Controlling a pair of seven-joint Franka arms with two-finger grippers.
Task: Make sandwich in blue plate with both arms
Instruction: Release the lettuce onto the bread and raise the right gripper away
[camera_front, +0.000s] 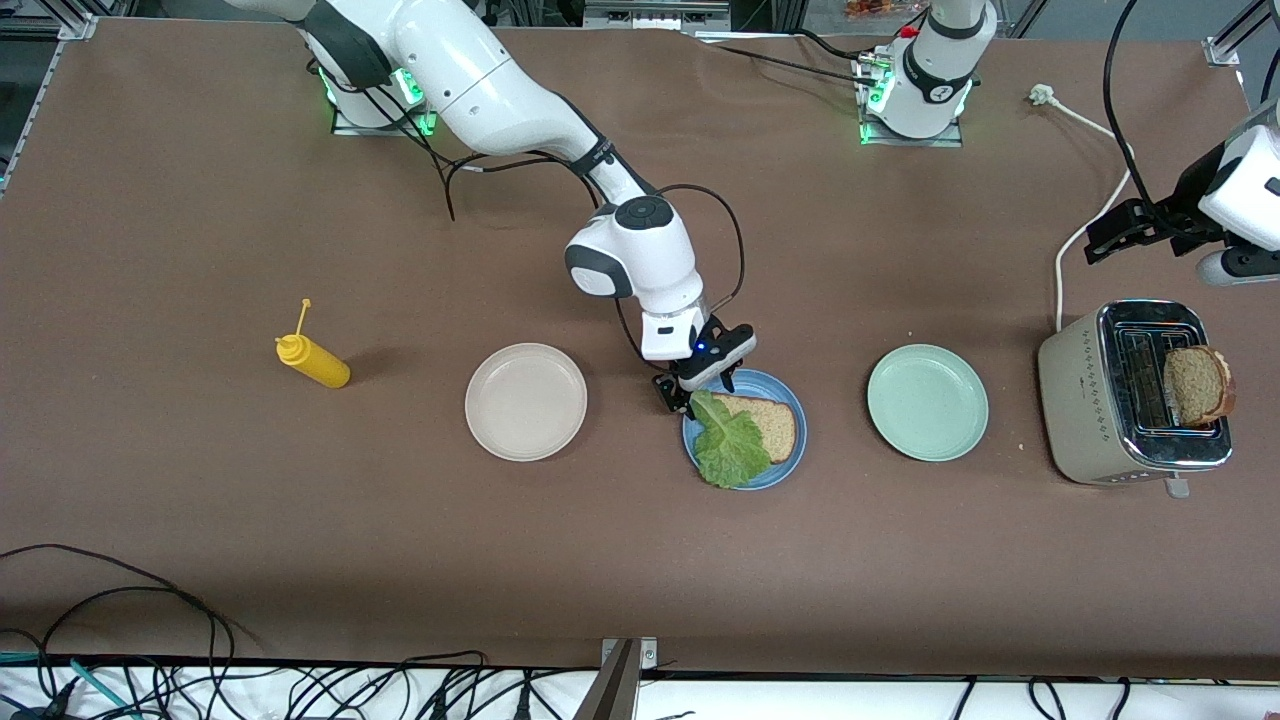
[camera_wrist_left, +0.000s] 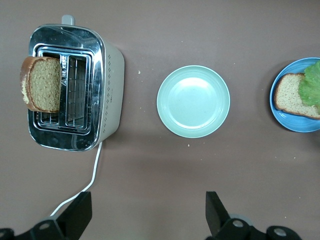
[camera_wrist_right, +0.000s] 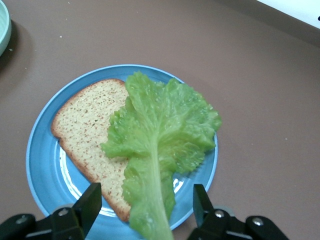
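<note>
From the front camera we see a brown matte worktop (camera_front: 200, 200). At its middle sits the round mid-blue plate (camera_front: 790, 455) with a shallow rim, holding a brown wholegrain bread slice (camera_front: 775, 425) overlapped by a ruffled green lettuce leaf (camera_front: 730, 445) that hangs past the rim toward the front edge. The right gripper (camera_front: 690, 395) hangs over the plate's edge nearest the robot bases, just above the leaf's stem. Flanking the blue plate are a cream-white round plate (camera_front: 526, 401) toward the right arm's end and a pale mint-green round plate (camera_front: 928, 402) toward the left arm's end. A yellow squeeze bottle (camera_front: 312, 360) lies near the right arm's end; a shiny chrome toaster (camera_front: 1100, 400) stands at the left arm's end with a second crusted bread slice (camera_front: 1198, 385) upright in a slot. The left arm waits above the toaster.

The left wrist view shows the left gripper (camera_wrist_left: 145, 212) spread wide and empty over bare worktop, plus the toaster's white cord (camera_wrist_left: 82, 187).

The right wrist view shows the right gripper (camera_wrist_right: 147, 202) with fingers parted either side of the leaf's stem, not pinching it, and the bread's porous, speckled crumb.
</note>
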